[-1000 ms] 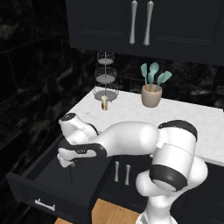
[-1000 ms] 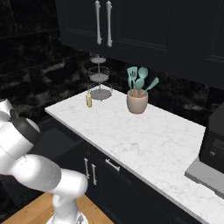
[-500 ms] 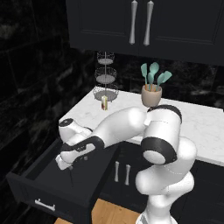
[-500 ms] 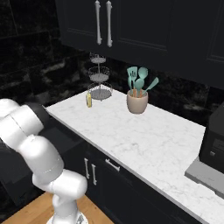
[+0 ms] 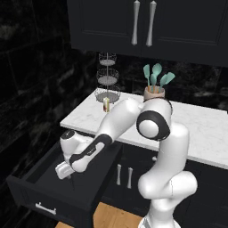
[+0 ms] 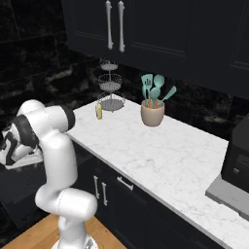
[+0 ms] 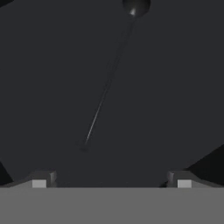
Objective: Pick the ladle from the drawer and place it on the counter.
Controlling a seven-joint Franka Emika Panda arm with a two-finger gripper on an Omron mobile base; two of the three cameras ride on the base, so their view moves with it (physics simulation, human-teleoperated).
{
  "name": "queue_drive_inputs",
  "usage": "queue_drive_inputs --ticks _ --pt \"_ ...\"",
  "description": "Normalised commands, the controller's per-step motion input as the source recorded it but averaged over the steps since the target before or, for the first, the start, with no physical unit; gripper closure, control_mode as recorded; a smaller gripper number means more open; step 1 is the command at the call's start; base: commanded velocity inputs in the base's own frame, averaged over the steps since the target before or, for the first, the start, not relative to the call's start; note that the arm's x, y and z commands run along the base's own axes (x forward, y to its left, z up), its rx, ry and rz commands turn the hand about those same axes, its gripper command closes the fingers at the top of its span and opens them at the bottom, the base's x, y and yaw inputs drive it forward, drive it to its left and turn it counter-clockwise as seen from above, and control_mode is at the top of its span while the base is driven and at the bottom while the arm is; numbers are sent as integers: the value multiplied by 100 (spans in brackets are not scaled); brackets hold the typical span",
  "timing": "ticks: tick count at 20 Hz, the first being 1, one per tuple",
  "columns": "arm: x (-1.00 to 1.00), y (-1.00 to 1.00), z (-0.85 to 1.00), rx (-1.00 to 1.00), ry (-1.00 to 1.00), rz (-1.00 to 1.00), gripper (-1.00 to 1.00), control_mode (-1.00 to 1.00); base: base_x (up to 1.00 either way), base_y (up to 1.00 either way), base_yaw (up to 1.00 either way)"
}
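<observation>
The black drawer (image 5: 44, 196) is pulled out below the white marble counter (image 5: 196, 124), its silver bar handle (image 5: 45, 208) on the front. My gripper (image 5: 65, 174) hangs inside it, pointing down, fingers apart. In the hand view the slim black ladle (image 7: 109, 78) lies flat on the dark drawer floor, its round bowl (image 7: 136, 6) at the top edge and its thin handle running down toward the open fingertips (image 7: 41, 178). Nothing sits between the fingers. In the right base view the hand (image 6: 12, 148) shows at the far left beside the counter (image 6: 160, 155).
On the counter stand a beige crock of teal utensils (image 5: 154, 84), a small yellow bottle (image 5: 106, 105) and a tiered wire basket (image 5: 107, 82). Black upper cabinets with vertical silver handles (image 5: 142, 22) hang above. A dark appliance (image 6: 238, 155) sits at the counter's right end.
The arm has swung its elbow up while the hand went lower into the drawer. Nothing was taken hold of.
</observation>
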Motion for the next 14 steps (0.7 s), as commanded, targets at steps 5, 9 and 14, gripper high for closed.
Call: queue_drive_inputs --ticks 5,9,14 --pt "11 20 0 -3 2 -4 -100 -100 0 0 0" --pt "26 5 -25 -5 2 0 -100 -100 0 0 0" --pt "18 21 -52 -2 3 -4 -100 -100 0 0 0"
